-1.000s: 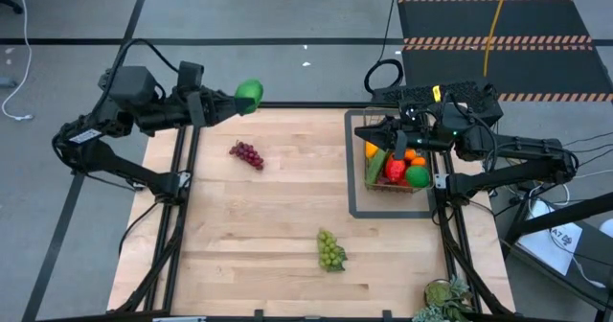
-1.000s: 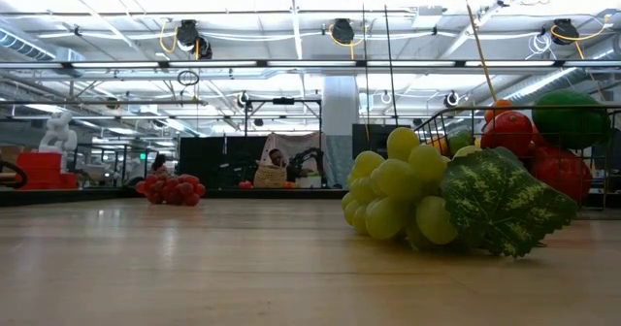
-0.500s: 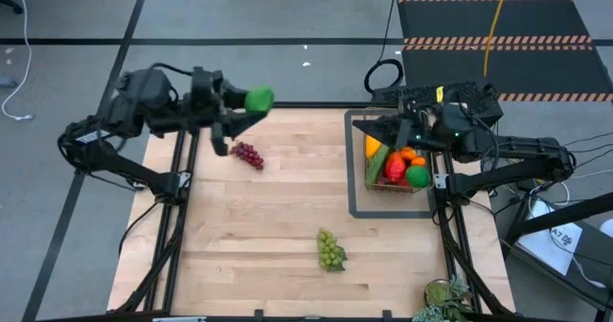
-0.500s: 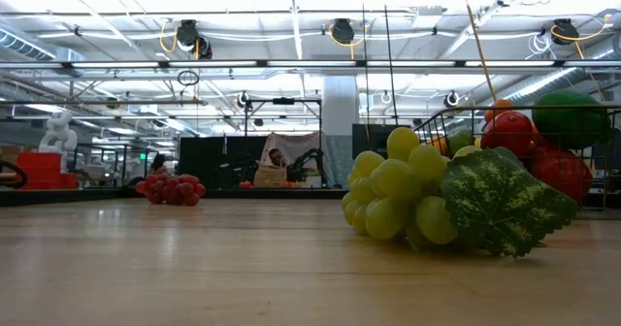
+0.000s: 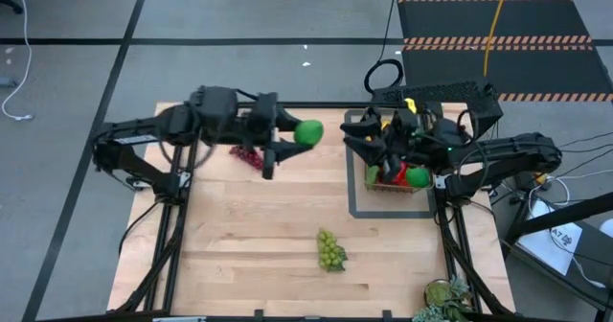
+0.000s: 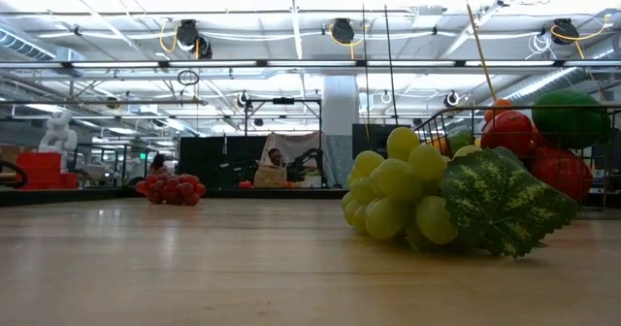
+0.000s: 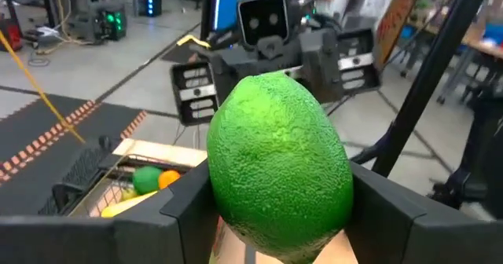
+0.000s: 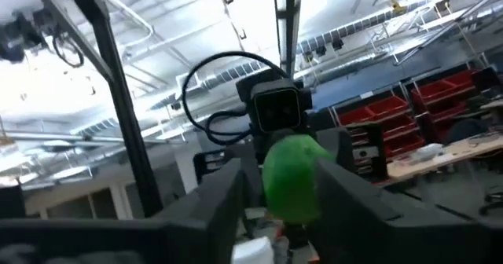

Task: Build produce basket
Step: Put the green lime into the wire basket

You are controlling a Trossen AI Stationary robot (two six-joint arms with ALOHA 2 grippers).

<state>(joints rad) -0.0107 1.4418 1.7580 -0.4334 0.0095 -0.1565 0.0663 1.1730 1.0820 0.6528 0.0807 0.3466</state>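
Lime [image 5: 308, 131] pinched in the left gripper [image 5: 302, 135] hangs above the table [image 5: 249, 236], facing the right gripper [image 5: 362, 142], its spread unclear, beside the basket [image 5: 395, 169].

I see a pale wooden table [image 5: 259, 236] with a smooth, faintly sheened plank surface showing fine grain. The lime [image 7: 279, 166] in my left gripper [image 5: 292, 142] looks like matt plastic with a finely pebbled skin, and the fingers [image 7: 185, 217] on it are dark, matt, hard plastic. The green grapes [image 6: 403, 195] are smooth and softly glossy; their leaf [image 6: 505, 205] looks like veined, mottled cloth. The basket [image 6: 456, 122] is thin dark wire. The red grapes [image 6: 172, 189] look glossy.
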